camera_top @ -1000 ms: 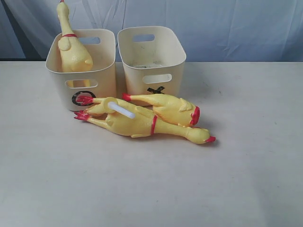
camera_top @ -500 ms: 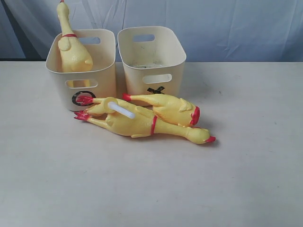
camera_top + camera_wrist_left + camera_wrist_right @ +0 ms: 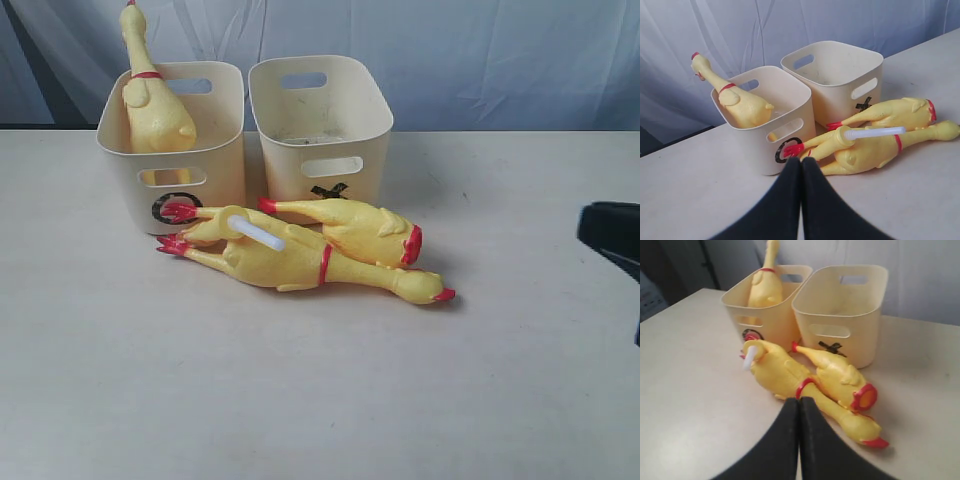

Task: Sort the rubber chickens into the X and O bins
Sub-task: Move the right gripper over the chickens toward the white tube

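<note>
Left pincer (image 3: 801, 162) and right pincer (image 3: 799, 402)—both clenched empty—aim at two chickens (image 3: 782, 372) just ahead, seemingly next to sort; a third chicken (image 3: 742, 105) leans in the O bin (image 3: 752, 150) beyond.

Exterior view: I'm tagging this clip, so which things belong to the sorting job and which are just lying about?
Job: O bin, X bin, chicken in the O bin, long chicken, shorter chicken beside it.
Just there: table, curtain behind.
</note>
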Robot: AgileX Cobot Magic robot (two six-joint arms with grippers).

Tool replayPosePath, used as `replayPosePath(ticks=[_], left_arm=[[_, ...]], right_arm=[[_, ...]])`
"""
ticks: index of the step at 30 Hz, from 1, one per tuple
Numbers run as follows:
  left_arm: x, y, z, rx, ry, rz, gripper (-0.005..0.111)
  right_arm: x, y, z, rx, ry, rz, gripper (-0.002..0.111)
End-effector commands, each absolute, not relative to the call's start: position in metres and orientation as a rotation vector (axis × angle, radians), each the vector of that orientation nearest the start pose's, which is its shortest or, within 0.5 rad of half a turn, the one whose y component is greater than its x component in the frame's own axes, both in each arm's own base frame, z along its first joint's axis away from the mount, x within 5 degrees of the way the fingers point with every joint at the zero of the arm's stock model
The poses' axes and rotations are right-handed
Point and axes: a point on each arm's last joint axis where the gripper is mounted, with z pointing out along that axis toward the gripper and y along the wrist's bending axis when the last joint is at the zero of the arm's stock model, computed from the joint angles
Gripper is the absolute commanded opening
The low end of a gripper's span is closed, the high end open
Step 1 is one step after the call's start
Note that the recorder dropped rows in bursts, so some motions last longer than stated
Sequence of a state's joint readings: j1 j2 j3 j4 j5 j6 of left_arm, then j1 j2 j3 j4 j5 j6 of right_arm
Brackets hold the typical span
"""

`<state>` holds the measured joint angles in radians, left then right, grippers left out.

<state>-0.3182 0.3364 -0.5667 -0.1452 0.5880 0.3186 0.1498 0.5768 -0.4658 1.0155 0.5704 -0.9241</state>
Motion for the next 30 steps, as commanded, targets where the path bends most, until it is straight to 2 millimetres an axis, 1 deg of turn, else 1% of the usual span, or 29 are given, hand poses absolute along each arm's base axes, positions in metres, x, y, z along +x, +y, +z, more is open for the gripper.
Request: replayPosePath(ticks=[1, 6, 11, 16, 19, 20, 22, 27, 29, 30], left_arm=[[0.059, -0.028, 0.328, 0.508, 1.752, -0.188, 0.000], [0.059, -0.028, 0.328, 0.508, 1.749, -0.182, 0.000], [0.059, -0.028, 0.329, 0.508, 1.747, -0.180, 0.000], [0.059, -0.027, 0.328, 0.513, 1.746, -0.169, 0.000], [0.059, -0.027, 0.328, 0.513, 1.746, -0.166, 0.000], [0.059, -0.027, 0.328, 0.513, 1.746, -0.166, 0.000], [0.059, -0.027, 0.328, 0.513, 1.746, -0.166, 0.000], [0.059, -0.027, 0.329, 0.513, 1.744, -0.166, 0.000], [0.060, -0.027, 0.329, 0.512, 1.742, -0.166, 0.000], [0.060, -0.027, 0.329, 0.512, 1.742, -0.166, 0.000]], right_arm=[[0.139, 0.072, 0.303, -0.531, 1.872, 0.668, -0.001], [0.181, 0.089, 0.301, -0.602, 1.951, 0.723, -0.001], [0.217, 0.117, 0.293, -0.693, 1.996, 0.729, -0.001], [0.245, 0.145, 0.276, -0.718, 2.050, 0.693, -0.001], [0.255, 0.158, 0.264, -0.741, 2.083, 0.679, 0.000], [0.258, 0.162, 0.259, -0.751, 2.093, 0.678, 0.003], [0.263, 0.170, 0.251, -0.767, 2.114, 0.688, 0.013], [0.274, 0.194, 0.235, -0.710, 2.169, 0.793, 0.052], [0.278, 0.205, 0.232, -0.664, 2.183, 0.840, 0.059], [0.280, 0.208, 0.230, -0.649, 2.188, 0.855, 0.058]])
